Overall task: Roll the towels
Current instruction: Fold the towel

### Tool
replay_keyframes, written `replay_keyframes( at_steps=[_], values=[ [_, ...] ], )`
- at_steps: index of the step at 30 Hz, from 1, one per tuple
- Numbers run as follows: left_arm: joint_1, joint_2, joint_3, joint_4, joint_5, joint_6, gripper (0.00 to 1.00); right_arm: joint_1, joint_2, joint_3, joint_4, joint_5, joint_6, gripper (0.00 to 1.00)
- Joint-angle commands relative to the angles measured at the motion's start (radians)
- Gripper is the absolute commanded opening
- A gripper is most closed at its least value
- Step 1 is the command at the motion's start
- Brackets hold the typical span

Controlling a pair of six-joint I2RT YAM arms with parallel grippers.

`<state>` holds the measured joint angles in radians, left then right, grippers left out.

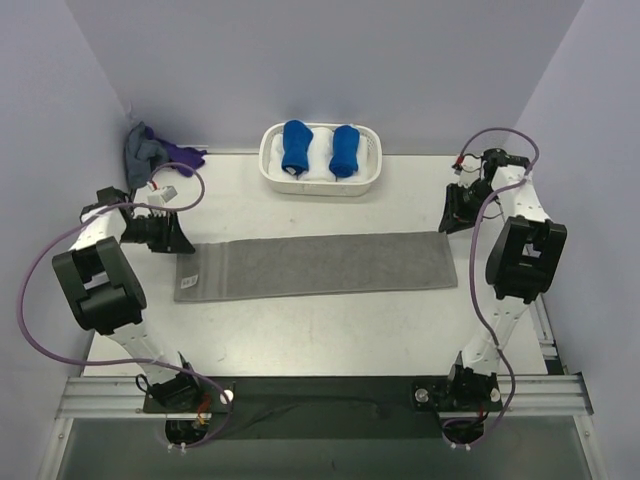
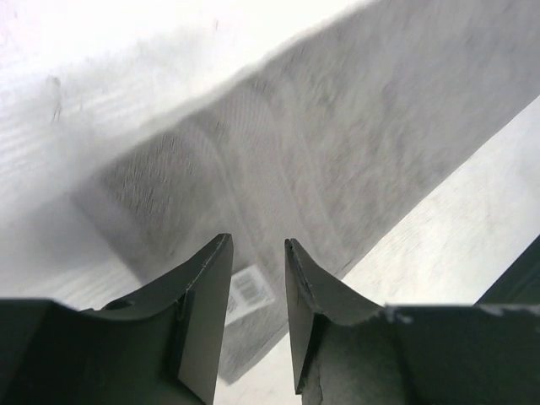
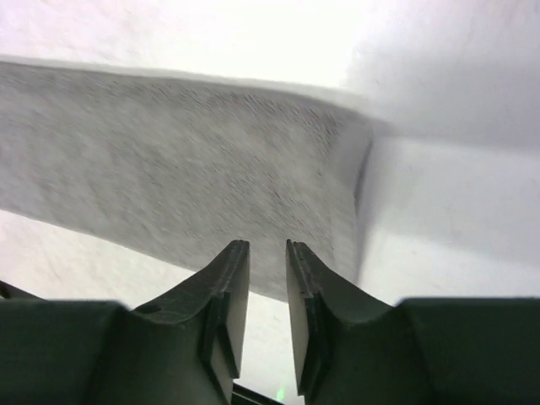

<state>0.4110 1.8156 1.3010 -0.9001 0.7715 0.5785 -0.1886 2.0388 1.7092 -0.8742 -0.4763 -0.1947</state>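
A grey towel [image 1: 320, 265] lies flat across the middle of the table as a long strip. A small white label [image 1: 188, 283] sits near its left end. My left gripper [image 1: 170, 240] hovers just off the towel's back-left corner. In the left wrist view the towel [image 2: 337, 152] and its label [image 2: 249, 291] lie below the left gripper [image 2: 256, 242], which is open with nothing between its fingers. My right gripper [image 1: 452, 222] hangs by the towel's right end. The right wrist view shows the right gripper [image 3: 266, 245] open on a narrow gap, empty, above the towel [image 3: 169, 169] near its end edge.
A white basket [image 1: 320, 186] at the back centre holds two rolled blue towels [image 1: 296, 147] [image 1: 344, 150]. A purple cloth [image 1: 180, 155] and a grey cloth [image 1: 142, 150] are bunched in the back-left corner. Walls close in the left, right and back.
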Motion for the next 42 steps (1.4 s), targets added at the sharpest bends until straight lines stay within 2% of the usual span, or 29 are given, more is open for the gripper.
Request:
replay_keyframes(
  at_steps=[1, 6, 11, 15, 17, 18, 21, 24, 25, 29, 35, 42],
  values=[
    [-0.017, 0.045, 0.056, 0.125, 0.137, -0.177, 0.4, 0.038, 0.052, 0.084, -0.016, -0.096, 0.093, 0.24],
    [-0.014, 0.155, 0.075, 0.271, 0.062, -0.301, 0.33, 0.038, 0.172, 0.119, 0.0, -0.01, 0.1, 0.21],
    [-0.005, 0.243, 0.087, 0.293, -0.052, -0.322, 0.27, 0.017, 0.26, 0.156, 0.004, 0.074, 0.101, 0.2],
    [-0.005, 0.237, 0.074, 0.352, -0.113, -0.359, 0.27, 0.017, 0.293, 0.208, 0.006, 0.12, 0.097, 0.2],
    [-0.008, 0.212, 0.07, 0.359, -0.066, -0.381, 0.31, 0.015, 0.3, 0.242, 0.003, 0.134, 0.101, 0.19],
    [-0.011, 0.196, 0.055, 0.357, -0.037, -0.384, 0.4, 0.015, 0.294, 0.265, 0.001, 0.134, 0.104, 0.2],
    [-0.024, 0.075, 0.006, 0.357, 0.032, -0.37, 0.5, 0.014, 0.216, 0.235, 0.0, 0.13, 0.103, 0.27],
    [-0.038, -0.079, -0.071, 0.363, 0.04, -0.345, 0.61, 0.009, 0.091, 0.159, 0.001, 0.139, 0.098, 0.47],
    [-0.04, -0.114, -0.1, 0.365, 0.037, -0.342, 0.62, 0.006, 0.037, 0.103, 0.001, 0.142, 0.098, 0.5],
    [-0.04, -0.251, -0.137, 0.365, 0.025, -0.341, 0.65, 0.009, -0.031, -0.017, 0.0, 0.162, 0.11, 0.5],
    [-0.04, -0.326, -0.164, 0.359, 0.003, -0.336, 0.67, 0.028, -0.02, -0.126, 0.004, 0.211, 0.11, 0.49],
    [-0.049, -0.38, -0.209, 0.365, -0.023, -0.306, 0.67, 0.064, 0.029, -0.168, 0.069, 0.269, 0.115, 0.49]
  ],
)
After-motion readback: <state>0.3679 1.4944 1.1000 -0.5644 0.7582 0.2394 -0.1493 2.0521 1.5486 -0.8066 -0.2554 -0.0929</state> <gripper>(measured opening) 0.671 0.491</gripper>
